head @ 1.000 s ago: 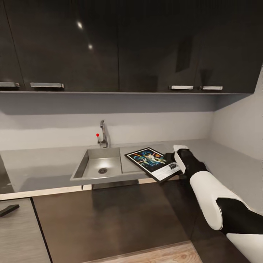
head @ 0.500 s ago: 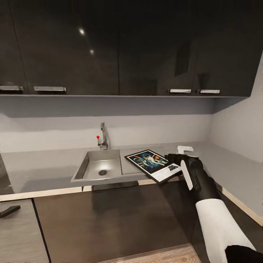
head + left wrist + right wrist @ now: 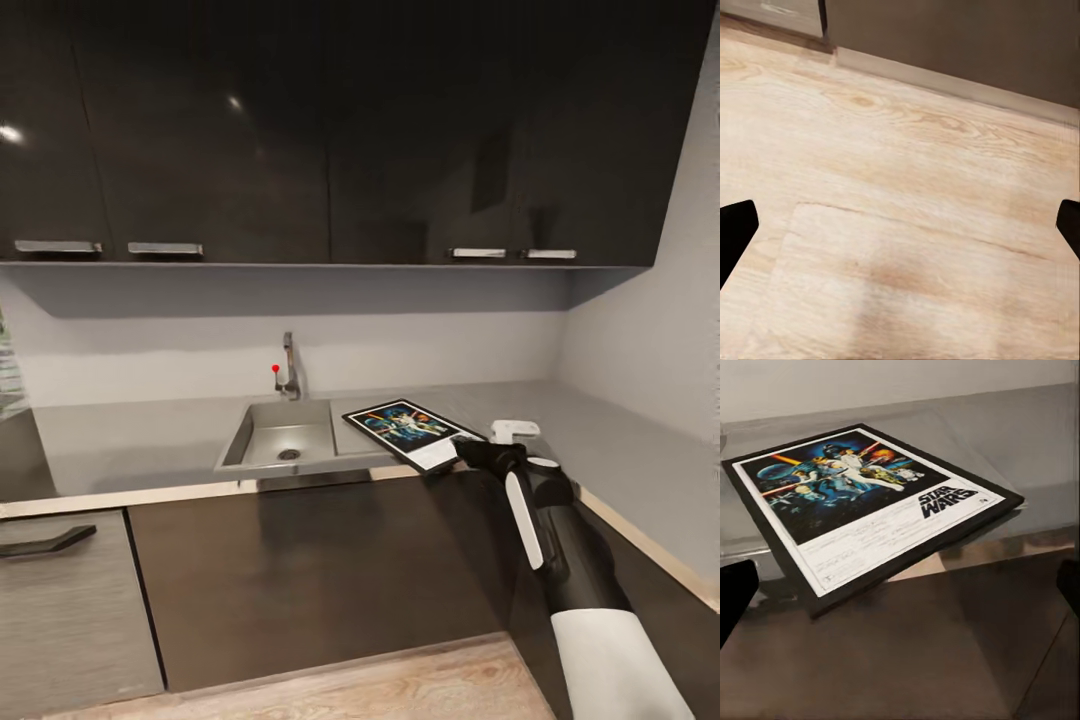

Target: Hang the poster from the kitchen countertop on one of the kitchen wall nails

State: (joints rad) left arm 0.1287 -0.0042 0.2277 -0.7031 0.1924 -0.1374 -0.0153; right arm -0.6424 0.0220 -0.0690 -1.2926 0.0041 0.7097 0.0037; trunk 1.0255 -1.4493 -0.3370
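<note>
The poster (image 3: pixel 410 431) lies flat on the kitchen countertop (image 3: pixel 130 440), just right of the sink, its near corner jutting out past the counter's front edge. In the right wrist view the poster (image 3: pixel 870 502) shows its black frame, white border and "STAR WARS" logo. My right gripper (image 3: pixel 471 451) is open at that overhanging corner, level with the counter edge; its fingertips (image 3: pixel 735 592) stand wide apart, with the frame's near corner between them. My left gripper (image 3: pixel 900 232) is open over the wooden floor. The wall nails are out of view.
A steel sink (image 3: pixel 285 440) with a tap (image 3: pixel 290 365) is set into the counter. The small white shape behind my right wrist is part of my gripper. Dark cabinets hang above and dark fronts (image 3: pixel 320 570) stand below. A grey wall (image 3: pixel 650 330) closes the right side.
The whole picture has shifted, so the camera moved, backing off from the counter. My right arm has drawn back and its gripper has slid from the poster's right edge to its near corner. The poster has not moved.
</note>
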